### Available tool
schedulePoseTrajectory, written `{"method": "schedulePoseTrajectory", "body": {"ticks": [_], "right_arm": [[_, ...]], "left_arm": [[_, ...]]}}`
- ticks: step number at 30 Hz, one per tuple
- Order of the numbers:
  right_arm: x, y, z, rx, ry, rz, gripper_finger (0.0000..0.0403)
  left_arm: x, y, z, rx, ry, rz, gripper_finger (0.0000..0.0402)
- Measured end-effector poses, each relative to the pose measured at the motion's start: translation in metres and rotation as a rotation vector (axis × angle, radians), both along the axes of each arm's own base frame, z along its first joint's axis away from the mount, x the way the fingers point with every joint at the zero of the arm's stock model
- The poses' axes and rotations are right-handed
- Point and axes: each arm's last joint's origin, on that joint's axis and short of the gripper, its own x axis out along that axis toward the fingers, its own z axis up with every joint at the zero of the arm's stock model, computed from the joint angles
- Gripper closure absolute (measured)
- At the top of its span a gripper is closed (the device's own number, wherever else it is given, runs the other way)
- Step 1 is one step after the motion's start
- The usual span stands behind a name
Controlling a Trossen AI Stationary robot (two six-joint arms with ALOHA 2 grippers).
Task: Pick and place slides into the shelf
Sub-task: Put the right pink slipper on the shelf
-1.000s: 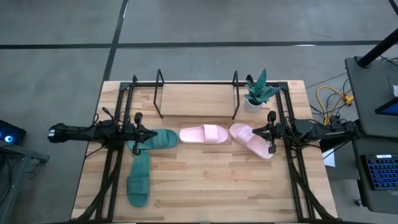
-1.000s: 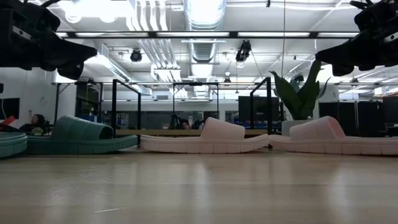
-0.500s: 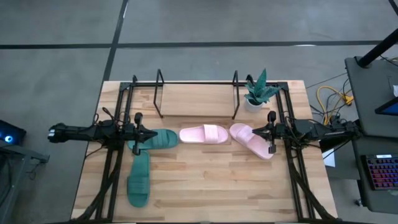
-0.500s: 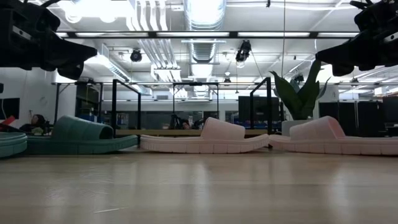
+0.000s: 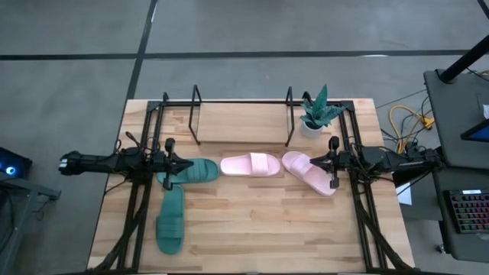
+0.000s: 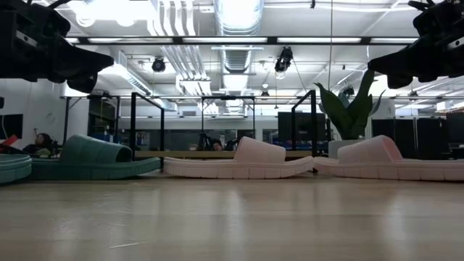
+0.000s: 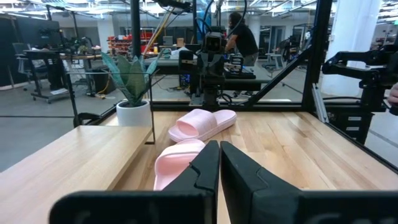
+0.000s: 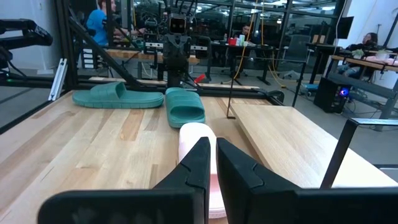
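Note:
My left gripper (image 5: 170,162) is shut and hangs above the left end of a dark green slide (image 5: 199,170). That slide lies flat on its sole on the table. The second green slide (image 5: 171,220) lies nearer the front edge. My right gripper (image 5: 332,162) is shut and hangs above the right edge of a pale pink slide (image 5: 309,173). The other pink slide (image 5: 250,165) lies mid-table. The low view shows both grippers (image 6: 87,69) (image 6: 384,69) well clear of the table. The black rod shelf (image 5: 241,114) over its light board stands at the far edge, with nothing on it.
A potted plant (image 5: 317,113) stands at the far right, beside the shelf's right loop. The arms' black frames (image 5: 141,191) (image 5: 359,198) run along both table sides. The table's near middle is bare wood (image 5: 260,229). People show in the room beyond the table.

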Motion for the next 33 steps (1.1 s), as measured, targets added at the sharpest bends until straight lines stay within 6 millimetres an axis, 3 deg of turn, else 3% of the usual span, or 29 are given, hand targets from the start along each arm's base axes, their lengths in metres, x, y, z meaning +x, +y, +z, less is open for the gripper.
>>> {"method": "schedulePoseTrajectory", "body": {"ticks": [4, 16, 21, 26, 29, 33], "right_arm": [[0.0, 0.0, 0.0, -0.006, -0.003, -0.001, 0.0385], [0.0, 0.0, 0.01, -0.152, -0.093, -0.011, 0.0385], [-0.001, 0.0, 0.015, -0.293, -0.127, -0.021, 0.0385], [-0.004, -0.001, 0.031, -0.277, -0.289, -0.047, 0.0384], [-0.005, -0.001, 0.037, -0.303, -0.247, -0.043, 0.0364], [-0.001, -0.002, 0.042, -0.316, -0.176, -0.08, 0.0308]], "left_arm": [[0.0, 0.0, 0.001, -0.001, -0.014, 0.002, 0.0402], [-0.007, 0.001, 0.037, 0.024, -0.392, 0.039, 0.0402], [-0.008, 0.002, 0.039, 0.185, -0.403, 0.077, 0.0402], [-0.008, 0.002, 0.04, 0.2, -0.402, 0.086, 0.0402], [-0.009, 0.002, 0.041, 0.205, -0.402, 0.103, 0.0402], [-0.008, 0.002, 0.042, 0.223, -0.397, 0.112, 0.0396]]}}
